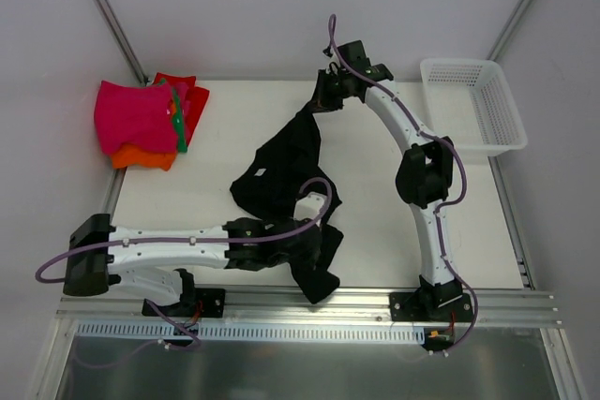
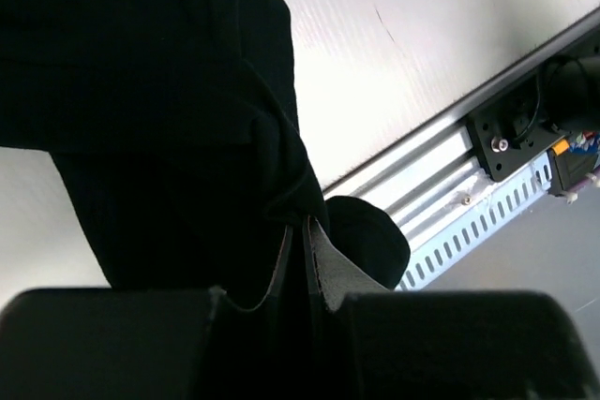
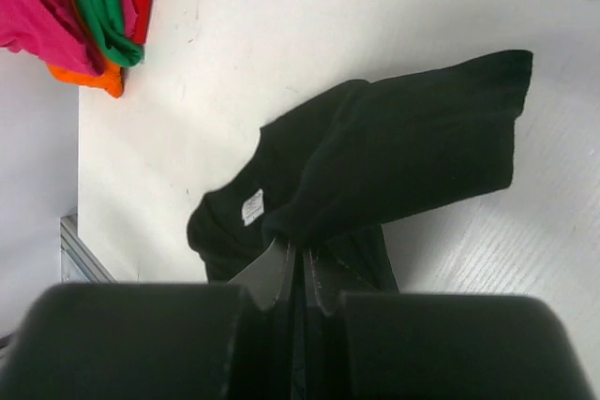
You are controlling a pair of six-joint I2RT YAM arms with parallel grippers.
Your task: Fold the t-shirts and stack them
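The black t-shirt (image 1: 286, 170) lies stretched and crumpled across the middle of the table, its white neck label (image 3: 251, 205) showing. My left gripper (image 1: 314, 248) is shut on the shirt's near end by the table's front edge; the cloth (image 2: 187, 138) is pinched between its jaws. My right gripper (image 1: 322, 102) is shut on the shirt's far end near the back of the table, cloth (image 3: 403, 152) pinched between its jaws. A stack of folded magenta-pink (image 1: 136, 117), orange (image 1: 142, 157), green (image 1: 178, 128) and red (image 1: 192, 100) t-shirts sits at the back left.
A white plastic mesh basket (image 1: 473, 105) stands at the table's back right edge. The aluminium rail (image 1: 309, 304) runs along the front edge, also in the left wrist view (image 2: 441, 203). The stack shows at the top left of the right wrist view (image 3: 84, 7).
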